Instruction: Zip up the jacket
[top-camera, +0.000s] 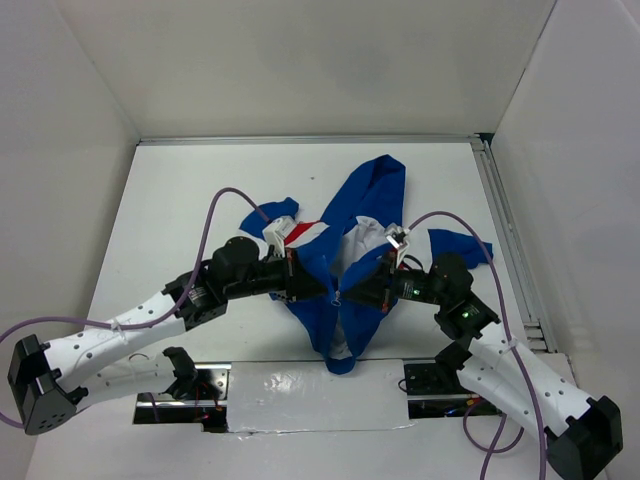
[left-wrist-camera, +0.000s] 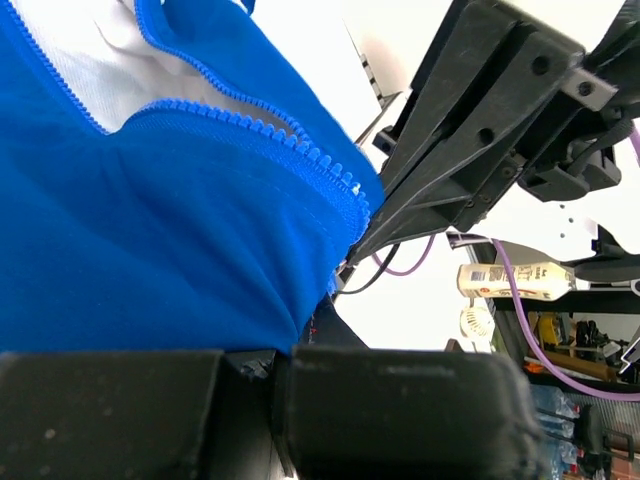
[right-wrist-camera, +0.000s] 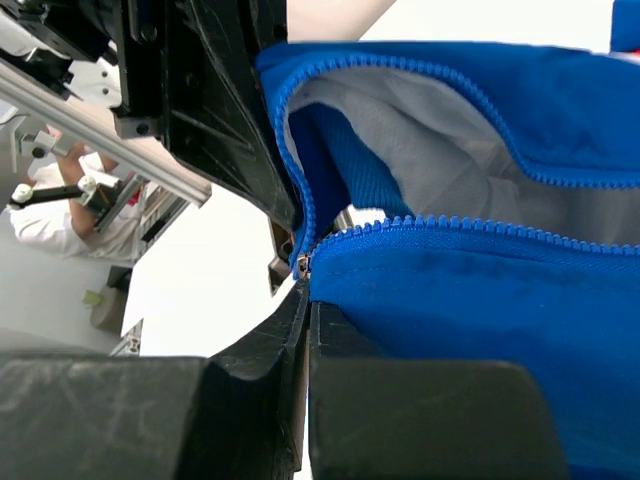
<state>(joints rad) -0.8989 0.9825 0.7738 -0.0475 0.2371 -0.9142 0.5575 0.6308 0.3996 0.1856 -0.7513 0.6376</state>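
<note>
**Both grippers clamped on the jacket front, zipper open above them**

We find the jacket (top-camera: 368, 190) spread on the table (top-camera: 190, 200), hem toward the arm bases and hood at the far end. The left gripper (top-camera: 320, 291) is clenched on blue fabric, with the zipper teeth (left-wrist-camera: 250, 125) just ahead of its fingers. The right gripper (top-camera: 360, 291) faces it, pinched shut at the spot where the two tooth rows join, right at its fingertips. We judge the cloth light, soft and quick to bunch, so it needs tension. We advise anchoring the hem with one tool and taking the small zipper pull with the other, because loose fabric alone will slip.
</note>
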